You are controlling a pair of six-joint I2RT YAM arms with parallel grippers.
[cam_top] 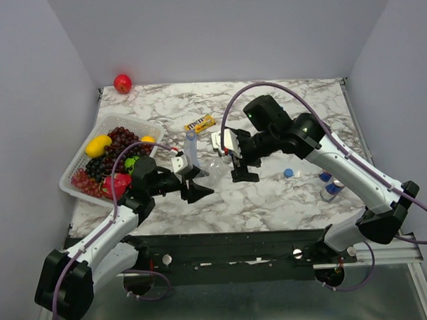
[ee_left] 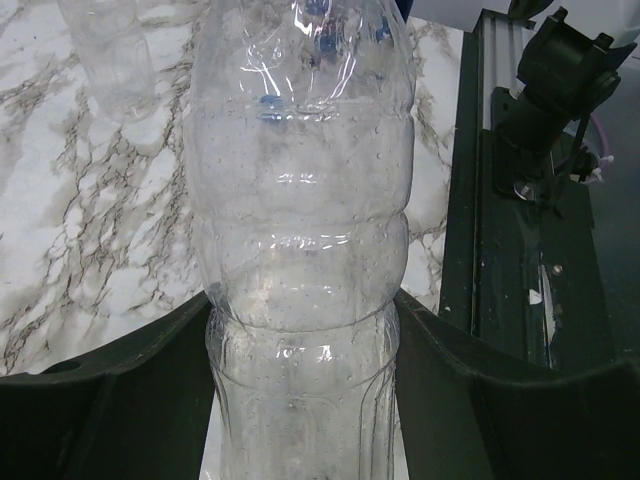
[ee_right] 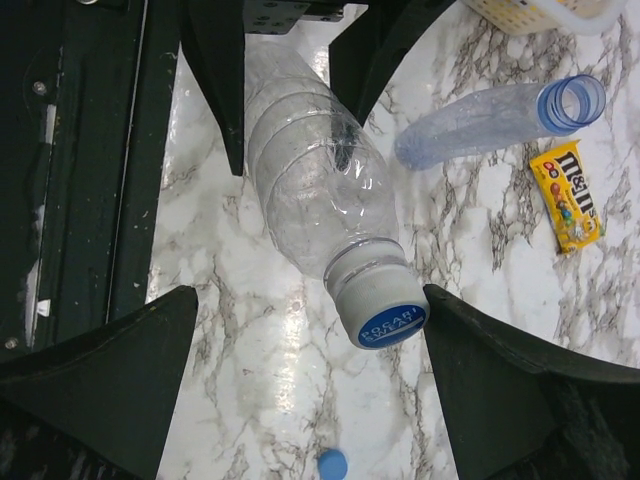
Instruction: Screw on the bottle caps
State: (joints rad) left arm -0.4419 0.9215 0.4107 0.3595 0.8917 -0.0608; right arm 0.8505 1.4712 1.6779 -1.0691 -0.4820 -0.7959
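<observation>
Marble-patterned table [cam_top: 271, 200], plain grey walls [cam_top: 216, 33]

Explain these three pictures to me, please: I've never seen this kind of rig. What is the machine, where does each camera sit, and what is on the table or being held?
Two robot arms are bolted at the near edge of a marble table. One picture looks down from above; the other two come from cameras on each wrist. The left gripper clamps a clear bottle around its body. In the right wrist picture that bottle wears a light grey cap, with the right gripper open on either side of it. Also there: a slim blue-tinted bottle without a cap, a loose blue cap, a yellow M&M's packet, a basket of fruit, a red apple and drink cans.
</observation>
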